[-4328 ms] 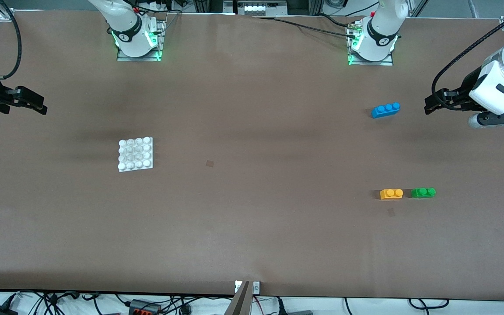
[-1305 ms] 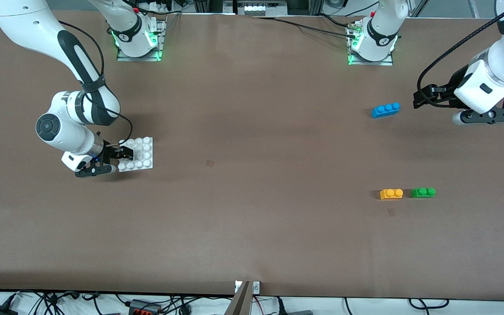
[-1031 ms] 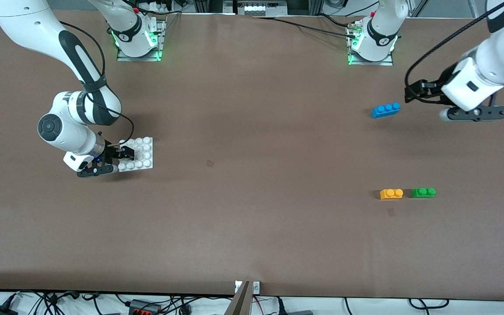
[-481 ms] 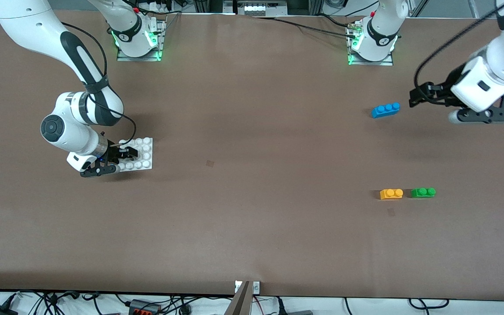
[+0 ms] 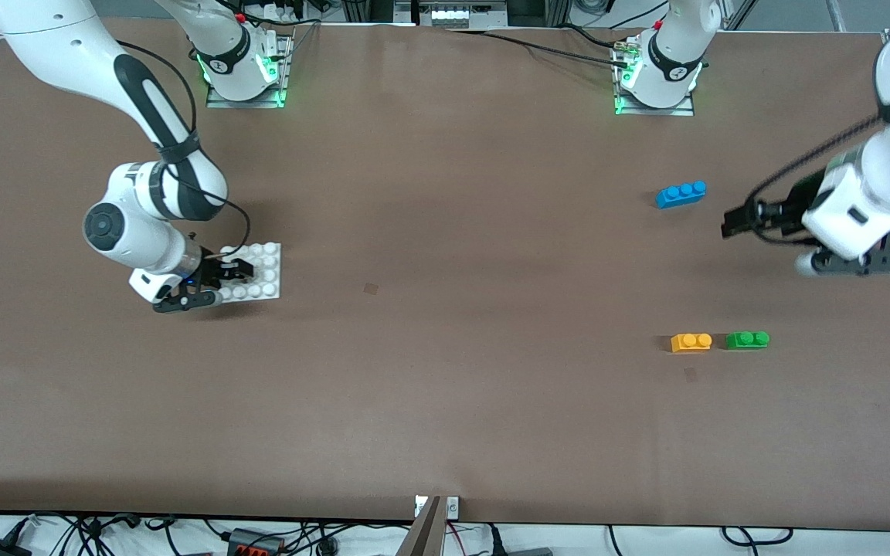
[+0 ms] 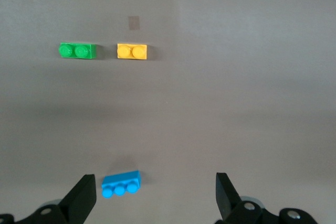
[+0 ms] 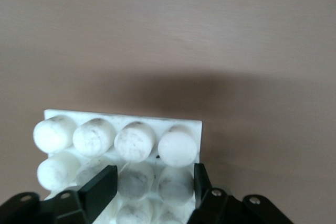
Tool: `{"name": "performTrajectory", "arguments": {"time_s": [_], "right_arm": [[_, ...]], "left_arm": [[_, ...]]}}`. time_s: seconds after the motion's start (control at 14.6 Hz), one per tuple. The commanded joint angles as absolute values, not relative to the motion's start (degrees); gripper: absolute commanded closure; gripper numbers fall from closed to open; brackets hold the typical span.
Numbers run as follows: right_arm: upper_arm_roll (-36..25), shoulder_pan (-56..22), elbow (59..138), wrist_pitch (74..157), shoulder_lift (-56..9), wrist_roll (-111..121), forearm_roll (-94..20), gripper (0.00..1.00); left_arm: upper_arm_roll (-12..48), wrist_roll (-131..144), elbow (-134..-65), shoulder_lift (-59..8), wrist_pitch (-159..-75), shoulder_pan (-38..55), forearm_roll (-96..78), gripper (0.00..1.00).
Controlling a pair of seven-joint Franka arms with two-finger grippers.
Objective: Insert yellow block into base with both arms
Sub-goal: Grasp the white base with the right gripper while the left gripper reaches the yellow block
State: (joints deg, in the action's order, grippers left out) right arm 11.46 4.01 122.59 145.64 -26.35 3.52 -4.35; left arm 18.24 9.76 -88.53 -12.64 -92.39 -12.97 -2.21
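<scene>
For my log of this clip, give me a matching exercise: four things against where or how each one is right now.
Things:
1. yellow block
2. base
3. blue three-stud brick
4. left claw

States:
A. open in the air, holding nothing
B. gripped at its edge by the right claw
C. on the table beside the green brick
D. on the table, farthest of the bricks from the front camera

Pairs: 1-C, 2-B, 3-D, 4-A

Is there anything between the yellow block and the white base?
No. In the front view, only bare brown table lies between the yellow block and the base, apart from one small dark mark.
</scene>
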Motion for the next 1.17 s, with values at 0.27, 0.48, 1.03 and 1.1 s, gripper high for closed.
{"name": "performTrajectory", "arguments": {"time_s": [0.27,0.48,1.03,1.1], "right_arm": [[15.47,-9.82,106.73,145.99,-38.92,-17.82,-5.27,0.59],[15.47,-16.41,98.38,146.07,-45.33,-26.08,-5.27,0.59],[15.47,-29.96,82.01,146.69,-56.51,-34.19,-5.19,0.58],[15.47,-30.75,81.74,146.78,-56.51,-34.02,-5.19,0.58]], "left_arm": [[19.07,9.14,-86.74,-17.22,-90.87,-13.98,1.23,0.00],[19.34,9.14,-91.83,-16.01,-95.87,-15.12,2.46,0.00],[19.07,6.07,-107.30,-16.43,-122.83,-15.21,2.64,0.00],[18.90,5.98,-109.75,-17.22,-127.48,-15.21,3.07,0.00]]}}
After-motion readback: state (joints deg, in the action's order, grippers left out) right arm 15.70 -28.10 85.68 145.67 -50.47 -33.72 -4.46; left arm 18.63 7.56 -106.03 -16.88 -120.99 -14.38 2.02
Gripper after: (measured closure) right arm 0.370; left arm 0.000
